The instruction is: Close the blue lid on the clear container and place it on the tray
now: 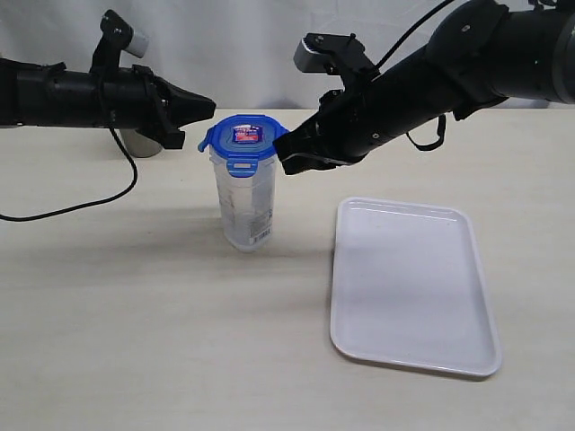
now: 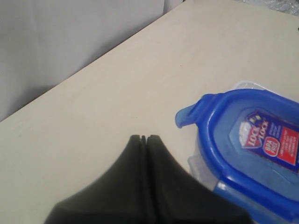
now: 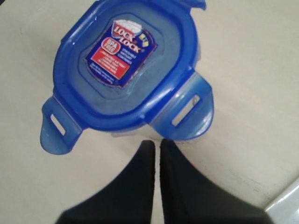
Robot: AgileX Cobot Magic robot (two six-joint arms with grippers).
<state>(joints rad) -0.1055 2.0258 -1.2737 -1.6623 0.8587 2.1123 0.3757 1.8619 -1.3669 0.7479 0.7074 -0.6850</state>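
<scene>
Arms reach in from either side, left gripper and right gripper both clenched empty. Blue lid (some flaps flared) tops the clear container between their tips.

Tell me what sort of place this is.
Probably a robotics lab bench: a pale wooden tabletop, a plain white backdrop, and staged props, a tall clear plastic canister and a flat white plastic tray.

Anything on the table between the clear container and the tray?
Nothing: only bare tabletop separates the clear container from the tray, as the exterior view shows.
</scene>
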